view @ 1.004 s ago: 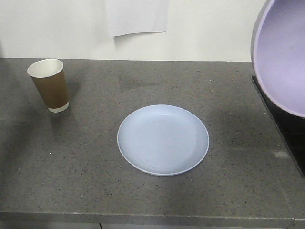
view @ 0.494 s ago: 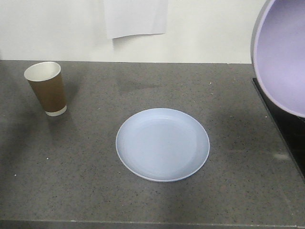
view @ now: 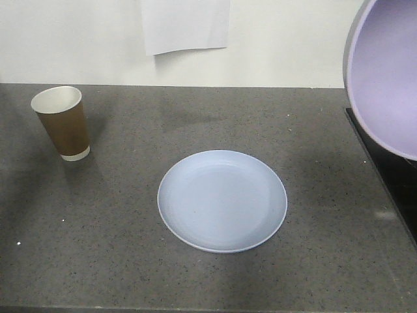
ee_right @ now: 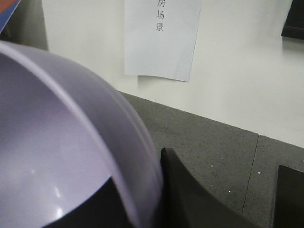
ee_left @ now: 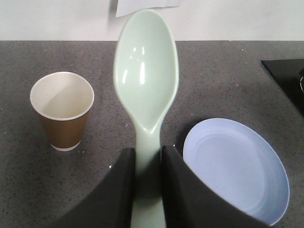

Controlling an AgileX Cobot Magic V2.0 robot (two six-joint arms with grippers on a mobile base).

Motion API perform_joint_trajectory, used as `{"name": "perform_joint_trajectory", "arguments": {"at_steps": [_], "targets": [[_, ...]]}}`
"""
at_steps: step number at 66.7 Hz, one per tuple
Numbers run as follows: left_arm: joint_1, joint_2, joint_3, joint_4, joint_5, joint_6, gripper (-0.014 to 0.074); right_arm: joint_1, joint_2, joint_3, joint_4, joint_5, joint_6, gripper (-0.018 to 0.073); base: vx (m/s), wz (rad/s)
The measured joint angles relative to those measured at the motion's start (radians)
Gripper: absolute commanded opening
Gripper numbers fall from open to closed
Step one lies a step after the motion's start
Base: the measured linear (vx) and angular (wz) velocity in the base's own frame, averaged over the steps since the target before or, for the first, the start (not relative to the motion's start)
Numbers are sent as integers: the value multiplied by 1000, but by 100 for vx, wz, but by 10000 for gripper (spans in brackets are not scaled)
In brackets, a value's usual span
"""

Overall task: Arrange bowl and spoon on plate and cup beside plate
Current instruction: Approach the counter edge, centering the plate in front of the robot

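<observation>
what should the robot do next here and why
Probably swing the bowl over the plate and lower it onto the middle. The plate is bare, the bowl is held tilted up at the right in the right fingers, and the spoon is clamped in the left fingers, so the bowl likely goes down first.

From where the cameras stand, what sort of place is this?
Probably an indoor lab or test kitchen counter: a dark speckled countertop against a plain white wall, with a printed paper sheet stuck on that wall.
</observation>
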Motion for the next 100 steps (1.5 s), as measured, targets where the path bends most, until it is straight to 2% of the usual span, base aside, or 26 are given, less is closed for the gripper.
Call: {"name": "perform_joint_trajectory", "arguments": {"at_steps": [100], "targets": [[0,0,0,0,0,0,-6,0,0,0,0,0,0,-3,2,0]]}}
